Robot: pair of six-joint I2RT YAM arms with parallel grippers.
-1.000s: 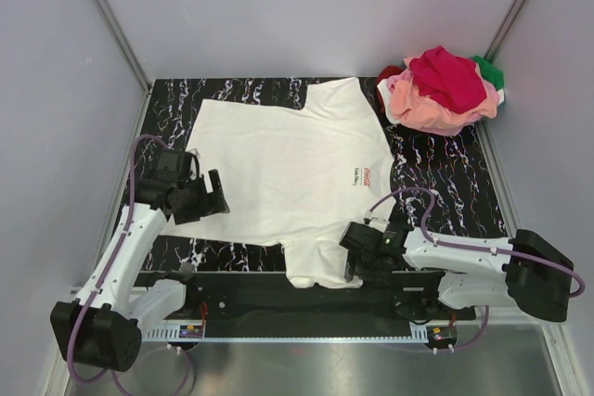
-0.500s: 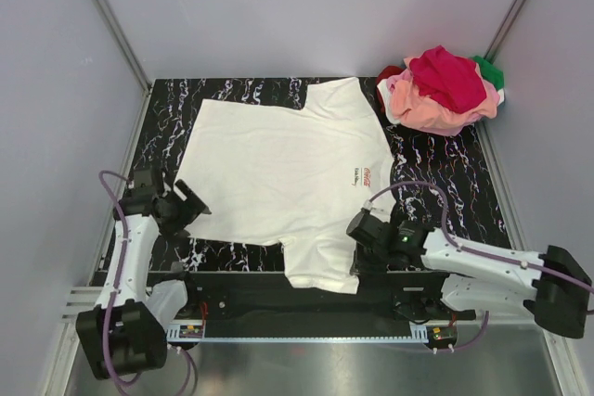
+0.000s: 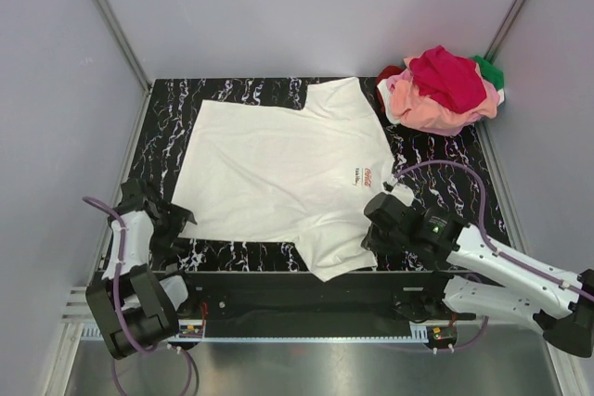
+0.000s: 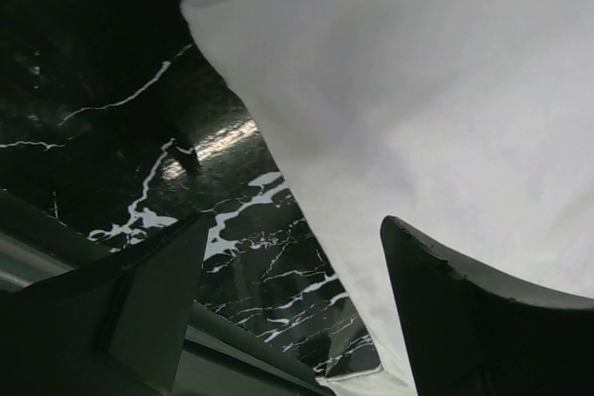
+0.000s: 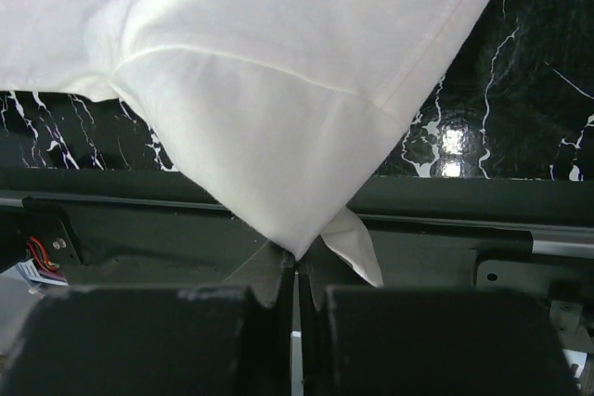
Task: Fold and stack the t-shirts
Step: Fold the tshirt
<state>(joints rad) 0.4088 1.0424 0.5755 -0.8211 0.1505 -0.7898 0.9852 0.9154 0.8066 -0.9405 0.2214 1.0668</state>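
Observation:
A white t-shirt (image 3: 278, 169) with a small red logo (image 3: 364, 175) lies spread flat on the black marble table (image 3: 441, 178). My right gripper (image 3: 369, 236) is shut on the tip of its near sleeve, and the right wrist view shows that white corner (image 5: 278, 90) pinched between the closed jaws (image 5: 295, 264) and lifted over the table's front rail. My left gripper (image 3: 174, 223) stands wide open at the shirt's near-left corner. In the left wrist view the shirt's edge (image 4: 445, 90) runs between its fingers (image 4: 295, 229), which hold nothing. More t-shirts, pink, magenta, dark red and green, are heaped (image 3: 444, 88) at the back right.
A black rail (image 3: 278, 285) runs along the table's near edge between the arm bases. Grey walls close in the left, back and right sides. Bare marble shows to the right of the white shirt and along the left edge (image 3: 158, 136).
My right gripper closed on the near sleeve and pulled it up and toward the back. My left arm drew back toward the near-left corner of the shirt, staying open.

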